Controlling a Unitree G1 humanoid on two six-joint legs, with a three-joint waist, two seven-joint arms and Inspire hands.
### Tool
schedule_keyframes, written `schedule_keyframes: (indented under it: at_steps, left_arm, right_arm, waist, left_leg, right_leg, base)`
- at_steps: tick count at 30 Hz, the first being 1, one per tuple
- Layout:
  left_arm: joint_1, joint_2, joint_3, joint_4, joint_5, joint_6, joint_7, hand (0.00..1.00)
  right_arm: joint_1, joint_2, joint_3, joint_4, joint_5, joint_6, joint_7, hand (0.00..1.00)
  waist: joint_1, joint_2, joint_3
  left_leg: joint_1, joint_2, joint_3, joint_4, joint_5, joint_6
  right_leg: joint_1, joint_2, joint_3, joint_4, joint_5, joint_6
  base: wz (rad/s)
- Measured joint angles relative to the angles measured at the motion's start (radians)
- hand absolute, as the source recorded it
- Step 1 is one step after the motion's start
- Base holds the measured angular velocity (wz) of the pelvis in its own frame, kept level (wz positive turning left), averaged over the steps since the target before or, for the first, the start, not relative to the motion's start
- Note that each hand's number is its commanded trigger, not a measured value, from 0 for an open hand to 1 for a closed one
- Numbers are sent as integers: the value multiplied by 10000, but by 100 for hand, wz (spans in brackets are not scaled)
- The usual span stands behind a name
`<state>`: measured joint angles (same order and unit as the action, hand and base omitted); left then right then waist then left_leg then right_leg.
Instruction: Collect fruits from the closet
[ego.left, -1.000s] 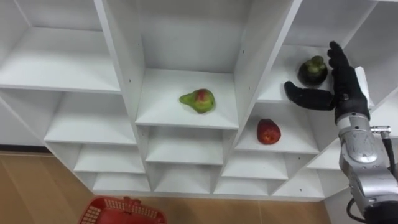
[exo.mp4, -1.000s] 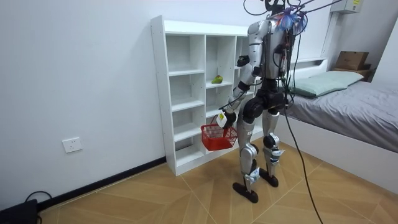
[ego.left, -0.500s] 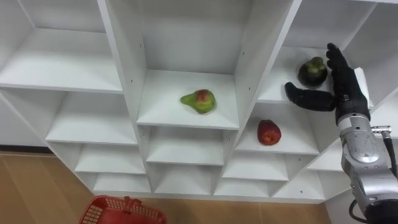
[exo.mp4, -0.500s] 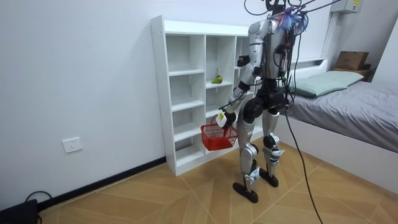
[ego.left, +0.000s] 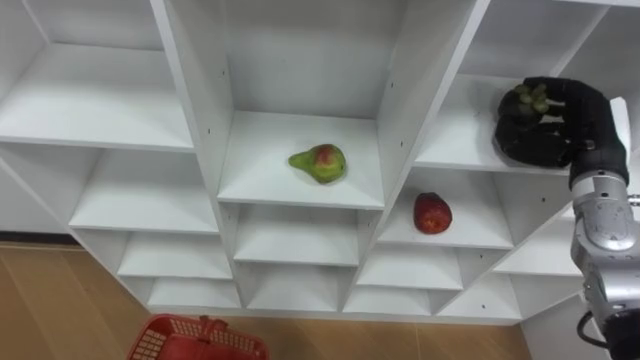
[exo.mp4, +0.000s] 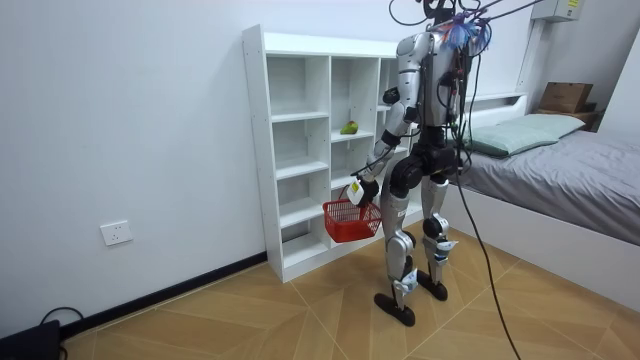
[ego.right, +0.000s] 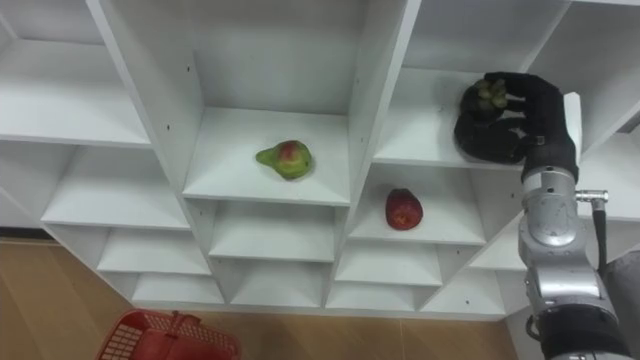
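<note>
The white closet holds three fruits. A green-red pear lies in the middle cubby, and a red apple lies one cubby lower to the right. On the upper right shelf my right hand is curled round a dark green fruit, whose top shows between the fingers. Below the shelves hangs a red basket. In the room view my left hand holds that red basket by its handle, low in front of the closet.
I stand upright facing the closet on a wooden floor. A bed stands behind me at the room view's right. Most cubbies are bare, and the upright dividers close in the right hand's cubby.
My right hand, open beside the dark fruit a second ago, has moved over it and curled its fingers round it. The basket and the other fruits have not moved.
</note>
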<state>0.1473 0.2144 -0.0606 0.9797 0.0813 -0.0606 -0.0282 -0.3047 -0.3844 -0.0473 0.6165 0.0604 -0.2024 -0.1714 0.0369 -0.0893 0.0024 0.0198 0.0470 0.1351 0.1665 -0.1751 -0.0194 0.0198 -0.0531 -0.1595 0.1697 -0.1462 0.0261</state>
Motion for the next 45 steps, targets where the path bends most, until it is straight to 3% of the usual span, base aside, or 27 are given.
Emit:
schedule_keyframes:
  at_steps: [9,21,24,31,37,45]
  left_arm:
    - [-11,19,-4,1,-5,84,23,100]
    - [-27,36,-33,-3,-7,103,34,100]
    - [-88,18,-54,1,-22,60,33,100]
    - [-252,-65,-123,151,37,-248,362,100]
    - [-211,-112,-103,137,100,-441,388,100]
    - [-178,-176,-102,142,102,-655,477,100]
  right_arm:
    - [2,9,175,-6,9,84,12,100]
    - [183,165,279,-706,-292,298,73,100]
    - [606,510,285,-1435,-763,69,83,100]
    - [1746,696,567,-3247,-1209,-132,-52,100]
    - [2892,1129,591,-4671,-1867,-171,175,100]
    - [3677,1128,631,-5566,-1823,-259,525,100]
  waist:
    - [166,-13,27]
    - [69,-38,4]
    - [-34,54,42]
    - [-62,454,-64]
    - [-118,428,-63]
    - [-264,434,-48]
  left_leg:
    - [-1,3,-1,-4,-1,-1]
    - [-60,4,-2,32,0,-2]
    - [-58,3,23,42,0,-1]
    - [-76,2,186,-18,1,1]
    - [-87,6,237,-18,1,1]
    - [-186,21,336,-10,0,2]
  right_leg:
    - [6,-2,-40,2,0,0]
    - [-23,-7,-49,16,2,-4]
    - [-50,-6,15,8,7,-8]
    - [-210,5,183,18,10,-7]
    - [-248,7,203,23,15,-14]
    - [-457,25,372,160,35,-22]
  base:
    - [0]
    - [0]
    - [-3]
    - [-8]
    - [-1]
    - [-4]
